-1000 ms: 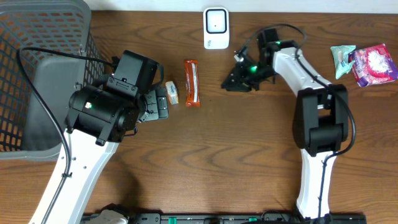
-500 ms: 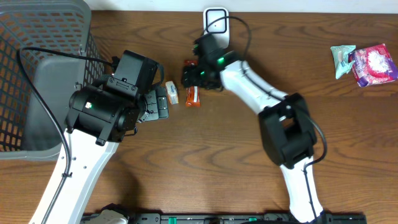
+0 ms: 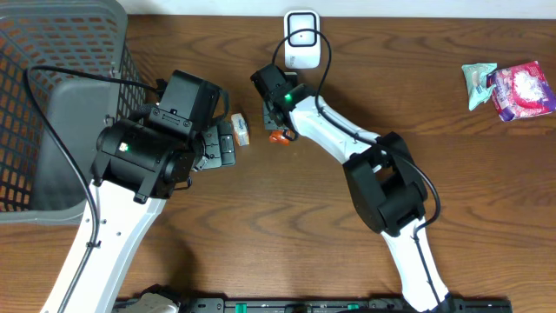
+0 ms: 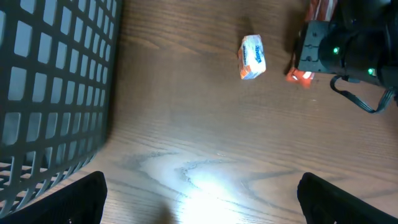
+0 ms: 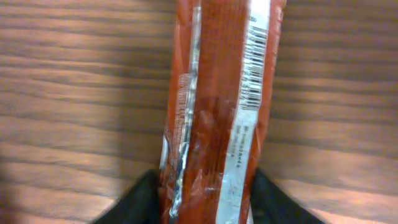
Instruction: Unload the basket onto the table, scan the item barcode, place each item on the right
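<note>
A red-orange snack bar [image 5: 214,112] fills the right wrist view, its white label strip and barcode [image 5: 254,70] facing the camera. My right gripper [image 5: 208,202] is closing on it, one black finger [image 5: 134,202] beside each long side. From overhead the right gripper [image 3: 274,104] covers most of the bar, and only the orange end [image 3: 278,136] sticks out. The white scanner [image 3: 301,39] stands at the table's back edge, just behind that gripper. My left gripper [image 4: 202,193] hangs open over bare wood, holding nothing.
A small white-and-orange packet [image 3: 240,129] lies between the two grippers, also seen as the packet [image 4: 252,56] ahead of the left fingers. A grey mesh basket [image 3: 52,104] fills the left side. Teal and pink packets [image 3: 512,87] lie at the far right.
The right arm swung left from the table's middle to the snack bar, opened over it, then began closing its fingers on its sides. The left arm has not moved.
</note>
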